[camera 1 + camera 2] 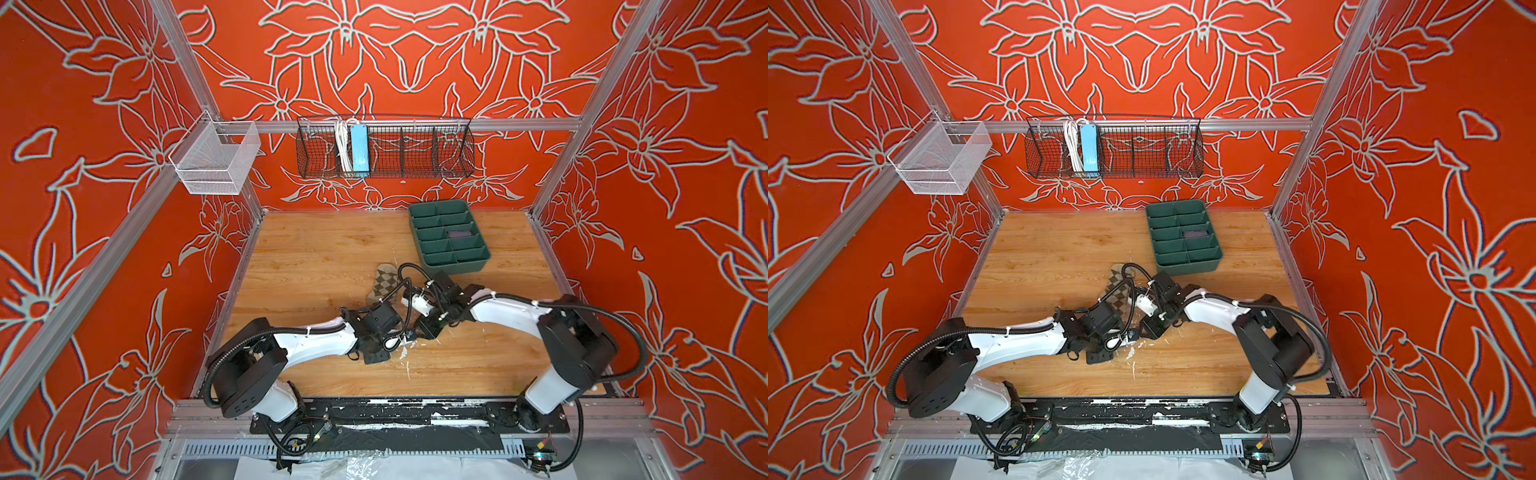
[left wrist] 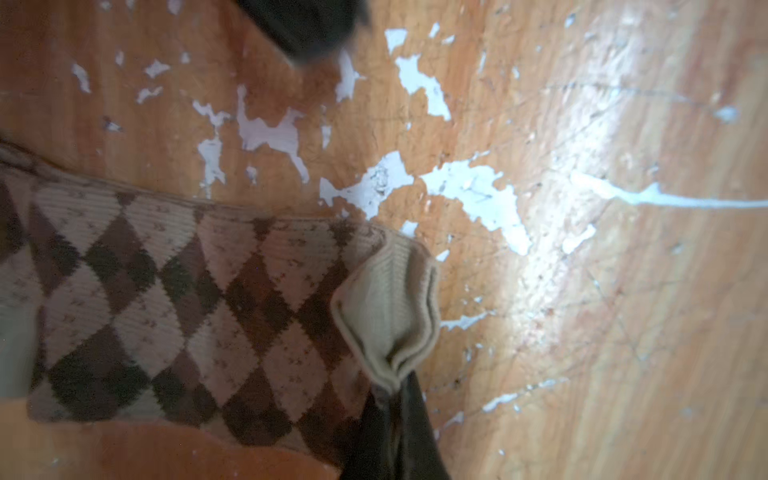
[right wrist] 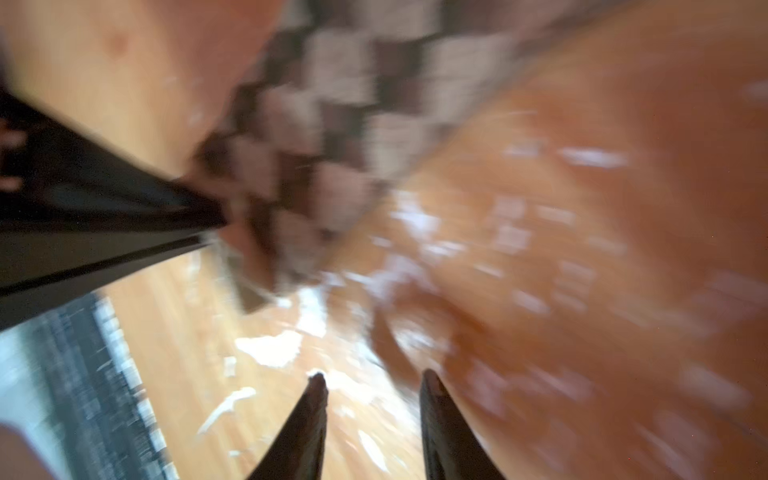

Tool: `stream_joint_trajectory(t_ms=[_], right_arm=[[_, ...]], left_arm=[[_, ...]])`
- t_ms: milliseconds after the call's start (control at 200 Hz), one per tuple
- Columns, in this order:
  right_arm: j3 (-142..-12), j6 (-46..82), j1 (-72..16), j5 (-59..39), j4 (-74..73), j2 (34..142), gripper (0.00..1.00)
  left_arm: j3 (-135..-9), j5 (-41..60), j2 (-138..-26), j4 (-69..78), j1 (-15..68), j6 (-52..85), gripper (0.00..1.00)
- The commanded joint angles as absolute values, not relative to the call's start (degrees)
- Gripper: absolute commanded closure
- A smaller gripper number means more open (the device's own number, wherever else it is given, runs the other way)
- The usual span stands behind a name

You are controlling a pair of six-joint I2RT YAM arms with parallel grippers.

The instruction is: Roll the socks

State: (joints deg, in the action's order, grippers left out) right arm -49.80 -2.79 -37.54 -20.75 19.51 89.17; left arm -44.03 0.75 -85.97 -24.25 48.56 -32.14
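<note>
The beige argyle sock (image 2: 166, 299) lies flat on the wooden table, and arms and cables partly hide it in both top views (image 1: 383, 281) (image 1: 1118, 291). My left gripper (image 2: 390, 392) is shut on the sock's plain beige cuff (image 2: 386, 316), which is bunched and folded up over the patterned part. In the blurred right wrist view, my right gripper (image 3: 374, 378) is open with only bare table between its fingertips. It is a short way from the sock's (image 3: 332, 145) pinched end. In both top views the two grippers meet near the table's middle front (image 1: 409, 334) (image 1: 1136, 334).
A green divided tray (image 1: 482, 259) stands at the back right of the table, with a dark purple bundle (image 1: 460, 234) in one compartment. The table top (image 2: 623, 291) is scuffed with white patches. A wire basket (image 1: 386, 149) and a white mesh bin (image 1: 216, 160) hang on the frame.
</note>
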Motion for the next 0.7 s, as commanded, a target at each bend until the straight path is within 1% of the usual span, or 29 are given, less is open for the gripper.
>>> stream_joint_trajectory(t_ms=[0,75,150,170,205,265,335,375,420,555,691], right_arm=[[-46.45,2.92,-36.91,0.19,15.24,77.68,0.61],[-41.70,3.33,-36.91,6.40,10.55,67.58,0.62],[-35.40,0.35,-36.87,5.52,3.29,57.31,0.63],[-33.55,-0.14,-36.91,4.72,1.00,54.76,0.63],[-30.15,-1.36,-36.91,2.46,-2.77,50.57,0.60],[-25.19,-5.40,-36.91,-4.74,-8.23,44.78,0.60],[-22.93,-7.77,-37.24,-11.07,-8.95,40.62,0.59],[-23.34,-9.19,-37.98,-12.77,-6.64,39.87,0.59],[-23.99,-11.22,-40.35,-11.96,-4.46,40.06,0.57],[-24.52,-25.38,-53.52,-2.20,-3.19,45.43,0.41],[-24.99,-33.83,-59.85,3.96,-5.10,53.97,0.37]], left_arm=[[-46.44,10.15,-87.56,-31.65,46.03,-32.59,1.00],[-48.52,15.65,-88.51,-34.34,43.75,-32.94,1.00],[-51.10,20.86,-90.49,-37.40,41.05,-33.27,1.00],[-51.80,22.06,-91.23,-38.26,40.35,-33.49,1.00],[-53.15,23.82,-92.67,-39.85,39.38,-33.62,1.00],[-55.61,26.14,-94.95,-42.11,37.75,-33.64,1.00],[-58.14,28.09,-97.36,-44.13,36.06,-33.05,1.00],[-59.40,29.51,-98.58,-45.38,35.01,-33.06,1.00],[-60.57,30.53,-99.74,-46.22,34.07,-32.53,1.00],[-62.37,32.16,-102.04,-47.28,31.85,-31.99,1.00],[-62.80,33.04,-103.29,-47.64,30.72,-31.99,1.00]])
